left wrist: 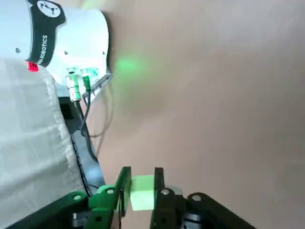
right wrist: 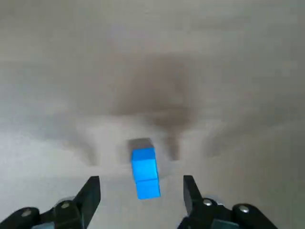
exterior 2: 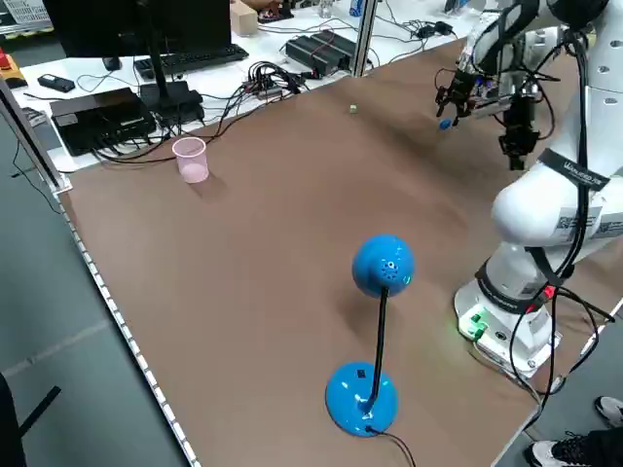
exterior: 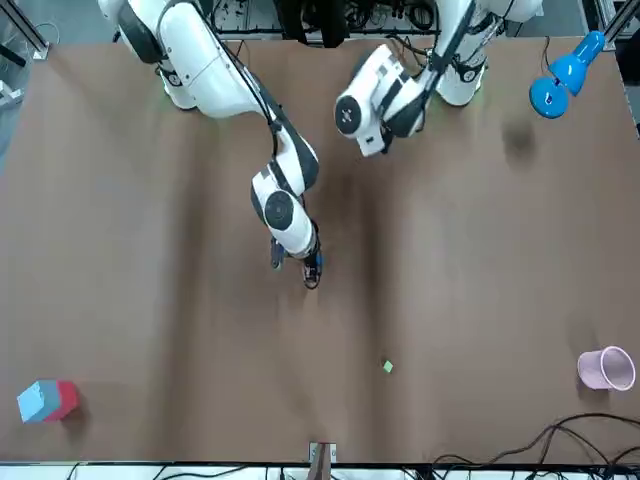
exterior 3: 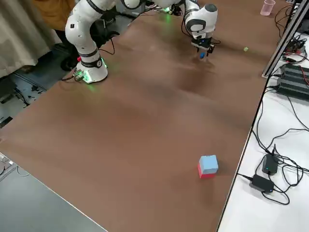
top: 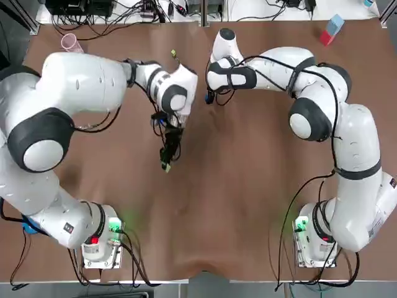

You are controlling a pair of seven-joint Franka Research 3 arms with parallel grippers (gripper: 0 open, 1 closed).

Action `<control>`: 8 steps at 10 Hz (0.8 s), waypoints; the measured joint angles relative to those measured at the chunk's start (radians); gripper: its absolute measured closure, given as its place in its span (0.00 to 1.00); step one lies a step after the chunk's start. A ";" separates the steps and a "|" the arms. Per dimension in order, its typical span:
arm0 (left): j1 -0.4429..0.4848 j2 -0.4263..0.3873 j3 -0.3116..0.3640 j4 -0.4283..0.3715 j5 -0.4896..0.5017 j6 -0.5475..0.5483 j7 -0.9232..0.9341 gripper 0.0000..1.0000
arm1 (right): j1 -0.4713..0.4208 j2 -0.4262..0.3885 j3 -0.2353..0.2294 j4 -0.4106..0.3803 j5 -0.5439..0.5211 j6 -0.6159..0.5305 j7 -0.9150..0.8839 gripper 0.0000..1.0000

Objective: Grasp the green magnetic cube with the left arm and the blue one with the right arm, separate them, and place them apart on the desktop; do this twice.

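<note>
Left claw [left wrist: 141, 180] clamps green cube one [left wrist: 142, 196]; green cube two [exterior: 387, 367] lies loose at front-view lower centre. Wide-open right claw [right wrist: 140, 182] stands over two joined blue cubes [right wrist: 144, 164].

Overall light: bright and even, from overhead across the brown table [top: 248, 186].
Arm shadows: soft-edged and wide; darkest as a vertical band in the front view, below the left arm [exterior: 375, 95].
Right wrist view: diffuse dark patch on the table, faint doubled finger shadows, short grey shadow touching the blue cubes [right wrist: 144, 171].
Green glow: from the base lights [top: 115, 226], spilling onto the table in the left wrist view.
Glare: strong on the white arm shells; pale, washed face on the green cube [left wrist: 142, 192].
Lamp shadow: soft smudge just beside the blue lamp [exterior: 560, 80].
</note>
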 joint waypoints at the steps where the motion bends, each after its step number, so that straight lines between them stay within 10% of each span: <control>1: -0.022 0.017 -0.010 -0.012 -0.002 0.000 -0.009 0.77 | -0.008 -0.007 0.000 0.000 0.000 -0.010 -0.013 0.21; 4: -0.047 0.055 -0.012 -0.014 -0.002 0.000 -0.019 0.67 | -0.040 -0.040 -0.015 -0.002 -0.001 -0.087 -0.082 0.21; 8: -0.013 0.055 0.000 0.042 0.006 0.009 -0.019 0.07 | -0.104 -0.097 -0.073 -0.032 -0.001 -0.122 -0.190 0.22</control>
